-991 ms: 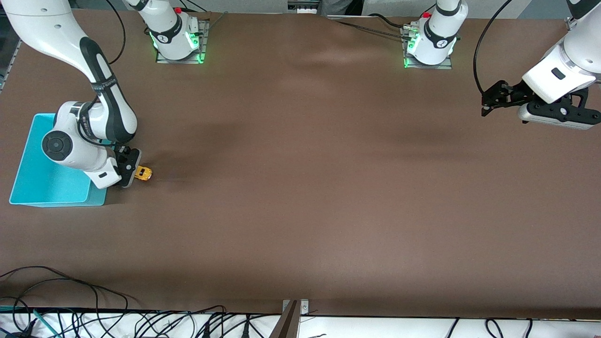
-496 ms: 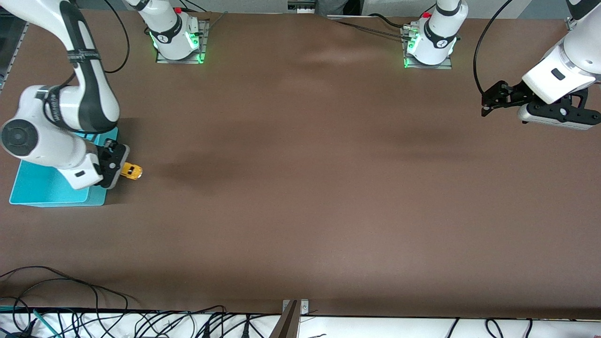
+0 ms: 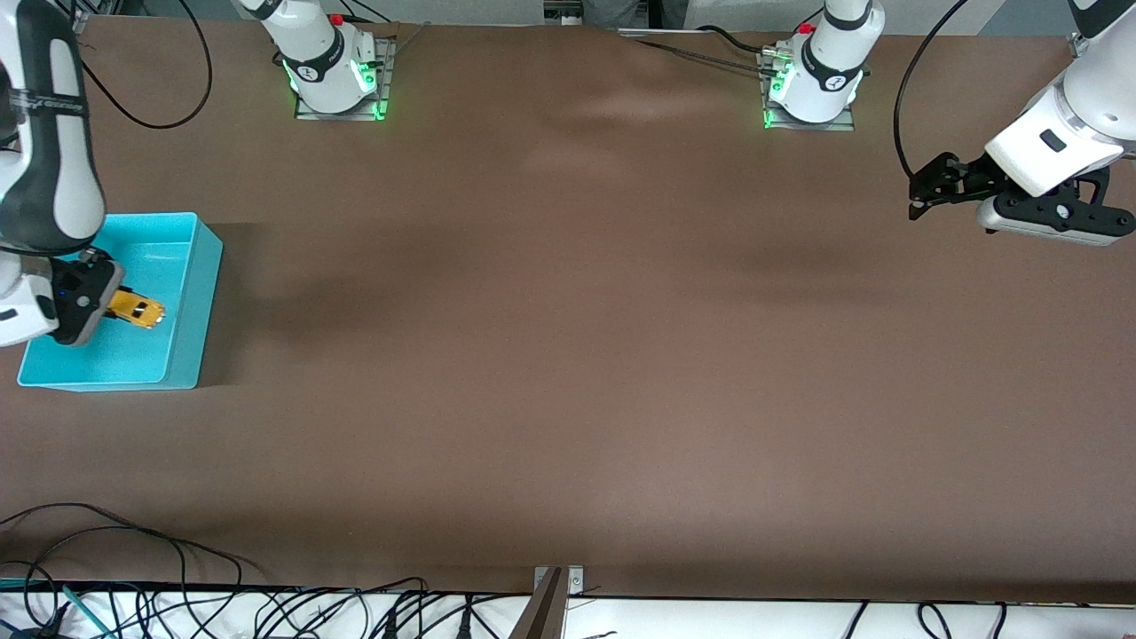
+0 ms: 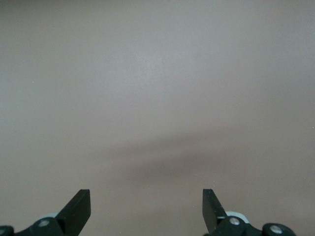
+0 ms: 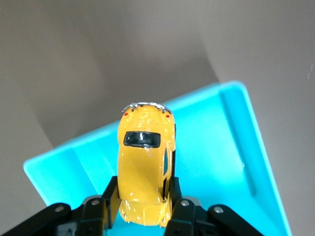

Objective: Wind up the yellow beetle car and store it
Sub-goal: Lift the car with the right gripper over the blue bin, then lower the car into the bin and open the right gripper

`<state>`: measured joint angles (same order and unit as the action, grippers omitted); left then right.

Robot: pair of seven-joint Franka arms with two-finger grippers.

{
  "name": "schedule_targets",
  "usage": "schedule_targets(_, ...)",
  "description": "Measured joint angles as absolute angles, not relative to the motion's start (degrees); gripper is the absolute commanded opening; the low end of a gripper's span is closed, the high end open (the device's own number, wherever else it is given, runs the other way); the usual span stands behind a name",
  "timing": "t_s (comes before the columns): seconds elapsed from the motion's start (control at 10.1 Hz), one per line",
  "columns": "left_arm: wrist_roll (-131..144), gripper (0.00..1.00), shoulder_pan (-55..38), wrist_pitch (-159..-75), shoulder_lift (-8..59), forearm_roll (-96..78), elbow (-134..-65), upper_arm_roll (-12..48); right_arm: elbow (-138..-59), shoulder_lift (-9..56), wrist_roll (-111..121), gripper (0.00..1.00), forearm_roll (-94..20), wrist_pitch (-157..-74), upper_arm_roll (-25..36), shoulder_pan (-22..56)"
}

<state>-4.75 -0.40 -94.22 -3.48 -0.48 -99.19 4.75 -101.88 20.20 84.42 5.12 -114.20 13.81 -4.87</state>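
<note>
A tiny orange-yellow toy beetle car with dark windows (image 5: pixel 145 167) is held in the air above the open turquoise plastic bin (image 3: pixel 182 232), which sits on the brown surface (image 3: pixel 568 355) at the right arm's end. The right gripper (image 3: pixel 105 297) has its jaws closed on the car's sides, near one end, so most of the rounded body sticks out past the black fingers (image 5: pixel 109 196). The car hangs over the bin's inner floor, not touching it or its walls. Far away, at the left arm's end, the left gripper (image 3: pixel 923 191) waits above bare surface with its jaws spread apart and nothing between them. The storing step looks nearly complete; only the release seems to remain. Risks from here: the smooth, rounded body gripped so near one end could swivel or slip out early, and if dropped from a height its wheels might let it bounce or roll against the bin wall.
</note>
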Motion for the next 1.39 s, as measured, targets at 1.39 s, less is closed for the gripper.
schedule_targets(1.39,-4.9,1.00,-0.3,-94.2,-3.5,-0.5,-99.2,4.5,-102.1,34.8,89.0,0.00,3.9,-124.1,13.7,-12.8)
